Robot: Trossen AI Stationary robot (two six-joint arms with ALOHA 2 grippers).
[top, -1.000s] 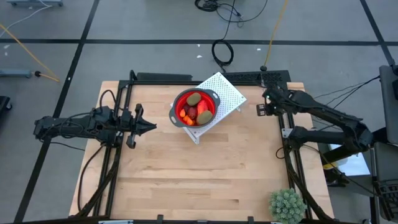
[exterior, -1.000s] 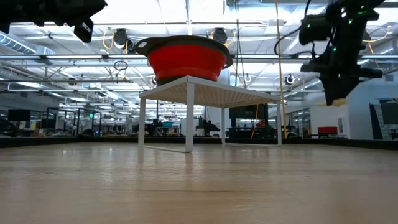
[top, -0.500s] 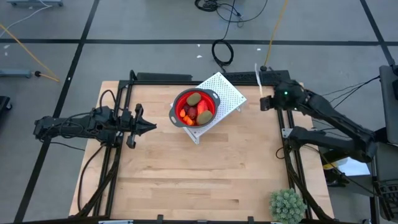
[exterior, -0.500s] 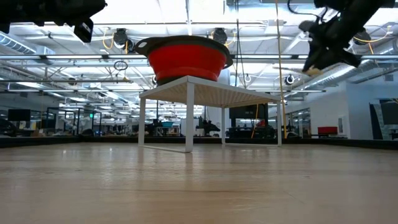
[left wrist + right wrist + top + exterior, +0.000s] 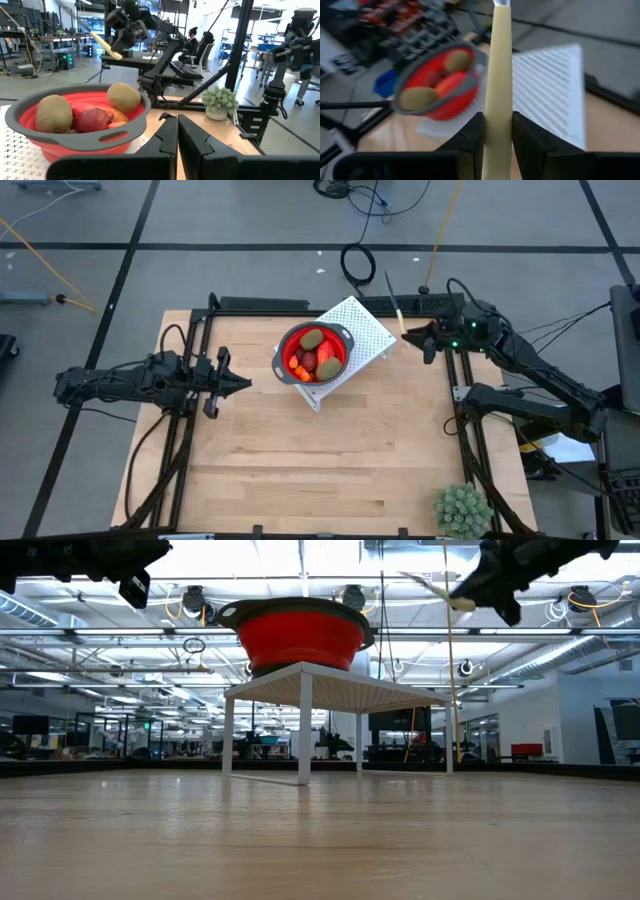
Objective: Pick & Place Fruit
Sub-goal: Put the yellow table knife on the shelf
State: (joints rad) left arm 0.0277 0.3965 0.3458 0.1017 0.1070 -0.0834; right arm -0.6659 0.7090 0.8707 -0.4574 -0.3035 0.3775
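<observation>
The fruit, brown-green ovals (image 5: 313, 339), a dark red piece (image 5: 308, 361) and orange bits (image 5: 299, 370), lies in a red bowl with a grey rim (image 5: 347, 340). The bowl stands on a white perforated stand (image 5: 368, 325) at the far middle of the table. My right gripper (image 5: 410, 335) hangs to the right of the stand, above the table, shut on a slim cream stick (image 5: 394, 302). My left gripper (image 5: 245, 383) waits at the table's left, shut and level, pointing at the bowl (image 5: 75, 135). My right gripper pinches the cream stick near one end (image 5: 498, 125) between its two fingers (image 5: 472, 131). The fingers come about level from the table's right side. The rest of the stick juts out past the fingertips toward the bowl and the far edge (image 5: 435, 587), clear of table and stand.
A spiky green plant (image 5: 462, 510) stands at the near right corner. Black frame rails (image 5: 460, 420) run along the table's sides and far edge. Bare wood (image 5: 320, 460) lies in front of the stand.
My right gripper has risen and tipped up from pointing down to nearly level, rolling as it went and swinging toward the bowl. The cream stick came with it, from hanging below the fingers to jutting out above the stand's right corner.
</observation>
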